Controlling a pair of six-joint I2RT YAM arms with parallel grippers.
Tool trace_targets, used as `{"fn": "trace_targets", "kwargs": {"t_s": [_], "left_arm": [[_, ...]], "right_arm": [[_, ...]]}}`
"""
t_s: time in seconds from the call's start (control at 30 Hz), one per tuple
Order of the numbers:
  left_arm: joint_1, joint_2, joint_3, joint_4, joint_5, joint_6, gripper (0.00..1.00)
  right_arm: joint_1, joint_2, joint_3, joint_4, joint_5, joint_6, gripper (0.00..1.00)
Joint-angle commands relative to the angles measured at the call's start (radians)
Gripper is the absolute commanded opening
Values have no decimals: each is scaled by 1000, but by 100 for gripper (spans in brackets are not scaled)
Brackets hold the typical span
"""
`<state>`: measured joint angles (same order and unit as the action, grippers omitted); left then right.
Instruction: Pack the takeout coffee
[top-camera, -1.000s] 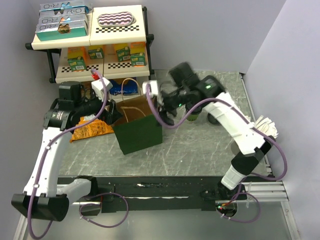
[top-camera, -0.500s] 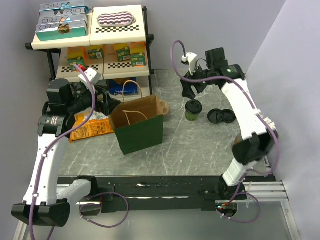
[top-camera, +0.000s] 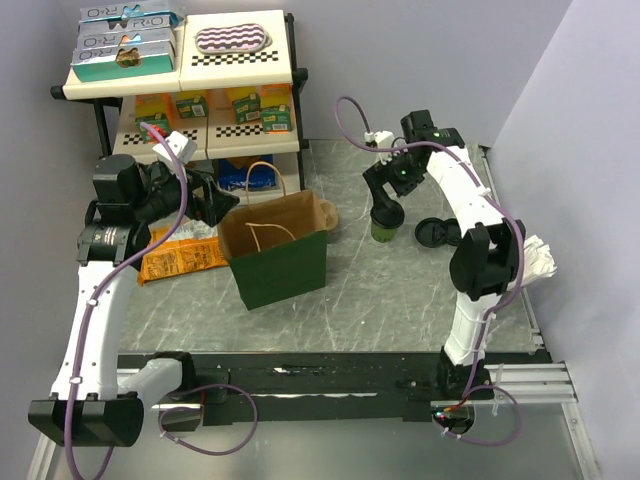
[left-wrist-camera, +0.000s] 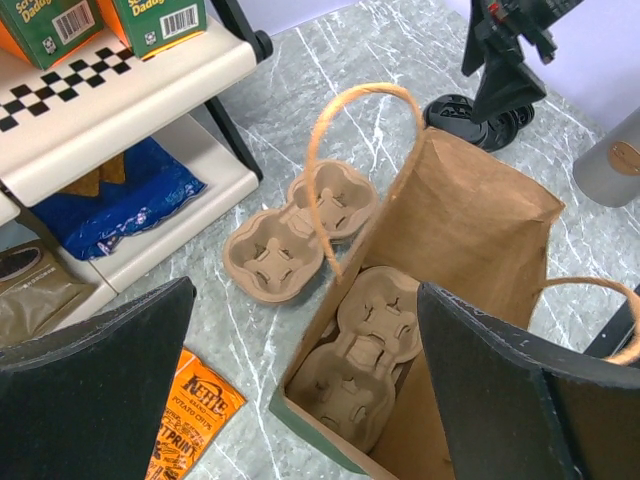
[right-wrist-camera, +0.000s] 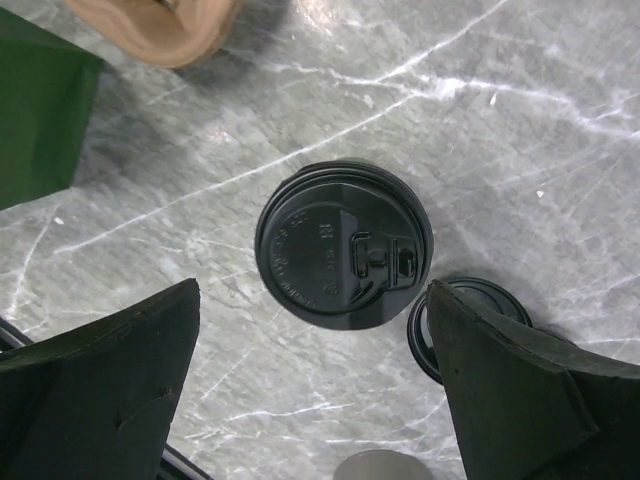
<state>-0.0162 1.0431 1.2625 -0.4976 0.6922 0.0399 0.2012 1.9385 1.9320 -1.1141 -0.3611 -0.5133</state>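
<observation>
The takeout coffee (top-camera: 383, 226) stands upright on the counter (top-camera: 400, 295), to the right of the paper bag (top-camera: 278, 252) and apart from it. A round black lid (right-wrist-camera: 343, 258) covers the cup; the right wrist view shows the lid from straight above.

Hand state:
- My right hand (top-camera: 388, 200) hangs directly over the cup. Its fingers are spread wide, one on each side of the lid, and touch nothing.
- My left hand (left-wrist-camera: 305, 290) is near the left rim of the bag. Its fingers are also spread wide and hold nothing.

Surface: the counter is grey with a stone pattern and thin white veins. A black strip runs along its near edge, where my arm bases are bolted.
- The bag stands upright with its mouth open, green outside and brown inside. One cup carrier (left-wrist-camera: 365, 365) lies flat on its bottom.
- A second carrier (left-wrist-camera: 295, 230) lies on the counter just behind the bag.
- Spare lids (top-camera: 443, 232) lie flat just right of the cup.
- A grey cup stack (left-wrist-camera: 612, 165) stands near those lids.
- An orange crisp packet (top-camera: 185, 258) lies to the left of the bag.

Room: pale, plain walls close in on the left, back and right of the counter. A shelf rack (top-camera: 180, 95) stands at the back left and carries boxed goods on checker-edged trays.
</observation>
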Motion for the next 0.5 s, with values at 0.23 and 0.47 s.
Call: {"fn": "trace_targets", "kwargs": {"t_s": [0.23,0.47], "left_arm": [[10,14,-2,31,35,-8,99],[12,23,-8,36,41,-6,99]], "right_arm": [[3,80,62,-44,63,7,100],[4,91,65,-41,76,-1,100]]}}
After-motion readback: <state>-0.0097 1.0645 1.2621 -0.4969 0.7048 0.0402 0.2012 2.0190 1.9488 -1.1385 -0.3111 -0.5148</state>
